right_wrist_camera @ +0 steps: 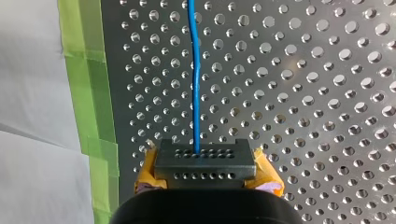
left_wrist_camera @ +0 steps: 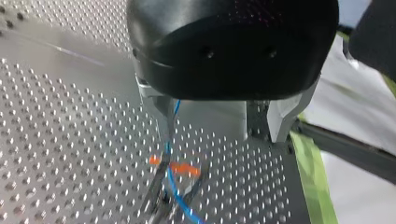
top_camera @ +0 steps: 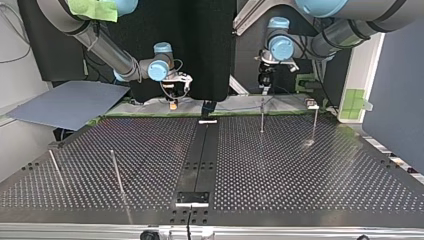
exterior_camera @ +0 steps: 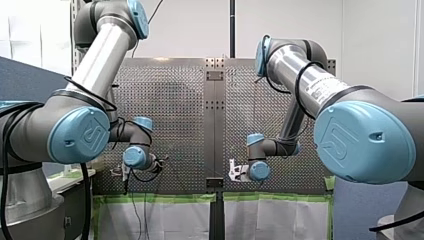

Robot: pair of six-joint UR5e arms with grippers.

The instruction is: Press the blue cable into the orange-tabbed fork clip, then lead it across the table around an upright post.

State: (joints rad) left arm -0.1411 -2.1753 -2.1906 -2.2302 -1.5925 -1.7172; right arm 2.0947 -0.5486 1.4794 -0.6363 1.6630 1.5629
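Judging from the left wrist view, the blue cable (left_wrist_camera: 169, 154) runs down the inner face of one metal finger of my left gripper (left_wrist_camera: 219, 135) and passes between the prongs of the orange-tabbed fork clip (left_wrist_camera: 175, 167) just beneath. Those fingers stand apart, so they guide the cable rather than hold it. How deep it sits in the fork I cannot tell. In the right wrist view my right gripper (right_wrist_camera: 205, 163) appears clamped on the dark connector block at the end of the cable, which leads straight ahead of it over the surface (right_wrist_camera: 303, 93). Both grippers work at the far edge, in the upper middle of the top view.

The main risk is at the clip. If the cable only rests between the prongs, a pull from my right arm toward a post (top_camera: 261, 116) would probably lift it out. A hard or sideways pull could also drag the connector block out of the yellow pads (right_wrist_camera: 147, 175). My left fingers sit close to the clip, so raising them carelessly might hook the cable or a prong. At the post, a cable carried too high may ride over its top instead of wrapping.
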